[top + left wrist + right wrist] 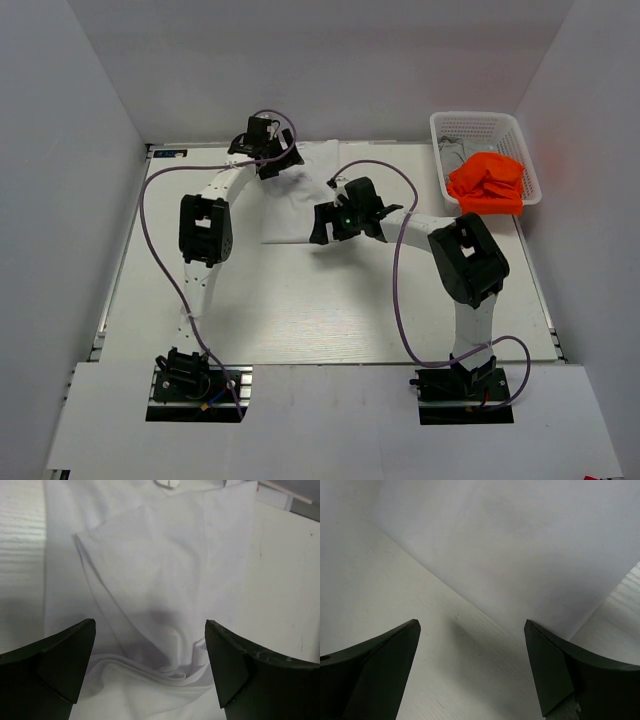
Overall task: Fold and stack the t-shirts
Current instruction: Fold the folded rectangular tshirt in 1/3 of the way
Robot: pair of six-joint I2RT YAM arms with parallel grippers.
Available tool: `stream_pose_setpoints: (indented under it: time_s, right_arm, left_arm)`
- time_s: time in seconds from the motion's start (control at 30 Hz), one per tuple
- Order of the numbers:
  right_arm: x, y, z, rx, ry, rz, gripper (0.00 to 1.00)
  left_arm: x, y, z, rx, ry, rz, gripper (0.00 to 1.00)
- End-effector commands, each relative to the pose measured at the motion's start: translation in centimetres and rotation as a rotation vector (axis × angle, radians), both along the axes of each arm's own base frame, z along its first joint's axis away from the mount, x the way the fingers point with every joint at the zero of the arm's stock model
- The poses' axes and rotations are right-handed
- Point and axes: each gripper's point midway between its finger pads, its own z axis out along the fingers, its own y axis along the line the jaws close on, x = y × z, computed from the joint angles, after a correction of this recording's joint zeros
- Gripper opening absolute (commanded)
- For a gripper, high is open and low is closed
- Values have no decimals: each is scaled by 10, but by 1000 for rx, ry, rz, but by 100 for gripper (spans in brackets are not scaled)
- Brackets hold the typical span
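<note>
The white t-shirt (300,195) lies partly folded at the back middle of the table. My left gripper (279,160) hovers over its far left corner, open. In the left wrist view the white t-shirt (165,575) shows layered flaps and a bunched fold between the open left gripper (150,630) fingers. My right gripper (322,222) is open at the shirt's near right edge. In the right wrist view the right gripper (472,625) stands over bare table with the white t-shirt (520,540) edge just ahead. The orange t-shirt (487,182) and the grey t-shirt (454,155) lie crumpled in the basket.
The white lattice basket (480,122) stands at the back right corner of the table (320,310). White walls close in the back and both sides. A purple cable loops from each arm over the table.
</note>
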Motion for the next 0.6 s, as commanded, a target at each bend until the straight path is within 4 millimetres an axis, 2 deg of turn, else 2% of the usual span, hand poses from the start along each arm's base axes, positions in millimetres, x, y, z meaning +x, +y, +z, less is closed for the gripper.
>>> stream_pose_setpoints:
  time_s: [0.0, 0.07, 0.1, 0.13, 0.17, 0.2, 0.23, 0.27, 0.3, 0.33, 0.37, 0.4, 0.43, 0.47, 0.5, 0.53, 0.57]
  right_arm:
    - [6, -7, 18, -2, -64, -15, 90]
    - [5, -5, 20, 0, -69, -12, 90]
    - [7, -6, 26, 6, -80, -16, 90]
    - [5, -4, 29, 11, -86, -9, 90]
    - [6, -4, 33, 15, -95, -9, 90]
    - [9, -4, 40, 27, -114, -14, 90]
    - [8, -4, 47, 36, -125, -17, 90]
    - [9, -5, 57, 48, -147, -20, 90]
    - [11, -6, 60, 53, -162, -32, 90]
    - [11, -7, 70, 75, -165, -53, 90]
    - [10, -8, 71, 77, -164, -58, 90]
    - [10, -11, 69, 65, -160, -73, 90]
    - [9, -13, 69, 56, -156, -89, 90]
    - [14, -22, 71, 28, -166, -136, 90]
    - [12, -27, 65, 3, -156, -148, 90]
    - [14, -33, 67, -6, -155, -177, 90]
    - [14, -39, 61, -37, -146, -204, 90]
  left_arm:
    - [14, 6, 67, 16, -169, -4, 100]
    - [10, 9, 79, 27, -190, -4, 100]
    - [5, 15, 77, 48, -171, 16, 100]
    - [-1, 18, 93, 59, -187, 16, 100]
    - [-6, 22, 98, 69, -181, 26, 100]
    - [-17, 27, 92, 88, -143, 34, 100]
    - [-22, 35, 96, 117, -140, 52, 100]
    - [-32, 41, 124, 123, -174, 73, 100]
    - [-50, 43, 108, 153, -128, 78, 100]
    - [-59, 55, 110, 189, -127, 117, 100]
    - [-69, 62, 111, 207, -121, 134, 100]
    - [-91, 65, 111, 210, -100, 146, 100]
    - [-100, 65, 110, 197, -93, 143, 100]
    - [-119, 67, 89, 204, -36, 123, 100]
    - [-131, 62, 85, 179, -16, 90, 100]
    - [-140, 63, 93, 168, -30, 84, 100]
    - [-157, 67, 74, 178, 33, 88, 100]
